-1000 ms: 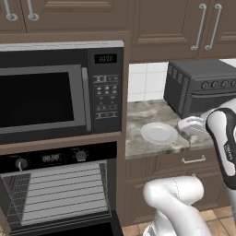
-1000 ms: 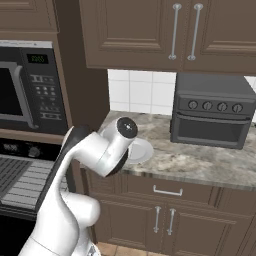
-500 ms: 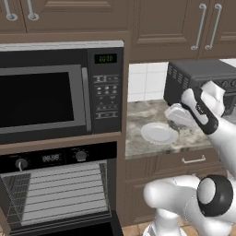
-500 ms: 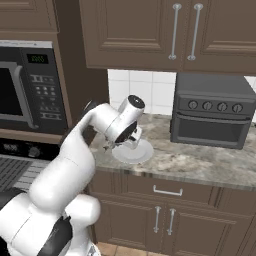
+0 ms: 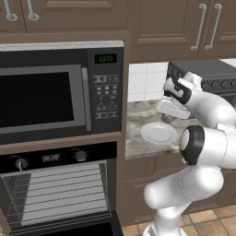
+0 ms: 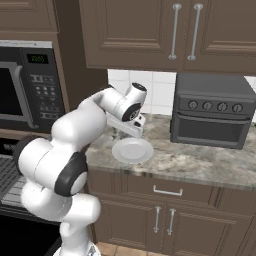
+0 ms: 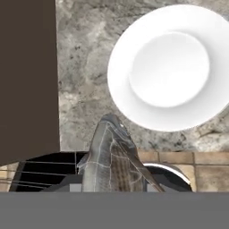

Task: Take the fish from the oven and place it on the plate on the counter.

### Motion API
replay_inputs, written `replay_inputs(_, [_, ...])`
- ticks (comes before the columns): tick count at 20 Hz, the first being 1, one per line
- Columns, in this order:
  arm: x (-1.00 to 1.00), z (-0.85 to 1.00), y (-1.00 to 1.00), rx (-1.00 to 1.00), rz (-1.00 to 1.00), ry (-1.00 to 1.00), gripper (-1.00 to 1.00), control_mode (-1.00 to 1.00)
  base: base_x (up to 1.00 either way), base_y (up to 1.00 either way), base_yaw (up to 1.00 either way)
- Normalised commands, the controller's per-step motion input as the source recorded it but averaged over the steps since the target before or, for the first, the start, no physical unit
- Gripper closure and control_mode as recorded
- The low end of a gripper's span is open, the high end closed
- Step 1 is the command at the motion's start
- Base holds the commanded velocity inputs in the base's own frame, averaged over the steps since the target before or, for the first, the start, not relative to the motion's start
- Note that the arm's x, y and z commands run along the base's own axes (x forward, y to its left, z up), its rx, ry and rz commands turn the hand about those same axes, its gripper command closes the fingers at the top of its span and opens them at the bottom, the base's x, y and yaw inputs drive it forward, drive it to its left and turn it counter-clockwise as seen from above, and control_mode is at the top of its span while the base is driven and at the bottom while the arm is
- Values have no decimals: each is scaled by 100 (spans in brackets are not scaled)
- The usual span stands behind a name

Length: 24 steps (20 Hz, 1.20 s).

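Grey fish (image 7: 112,156) pinched in gripper (image 7: 114,181) fingers, swung up from low to beside white plate (image 7: 167,67); ready for lowering.

The fish (image 7: 112,156) is cut off at the bottom of the hand view, but the fingertips pinching it can be seen. In the base views the gripper's (image 6: 120,134) jaws can be seen above the counter. The oven (image 5: 55,193) runs off the lower left.

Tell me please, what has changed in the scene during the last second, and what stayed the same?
The arm swung the gripper up from beside the counter edge to above it, close to the plate, with the fish between its fingers. The plate stayed in place with nothing on it; the oven stayed open.
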Motion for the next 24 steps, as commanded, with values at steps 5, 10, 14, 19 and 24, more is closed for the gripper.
replay_inputs(5, [29,-61,0,-16,0,0,100,-100,0,0,0])
replay_inputs(10, [37,-50,0,-14,0,0,100,-100,0,0,0])
replay_inputs(14, [17,-34,0,-7,0,-3,100,-100,0,0,0])
replay_inputs(19, [11,-41,0,-1,0,0,100,-100,0,0,0])
replay_inputs(24, [3,-32,-2,0,0,0,100,-100,0,0,0])
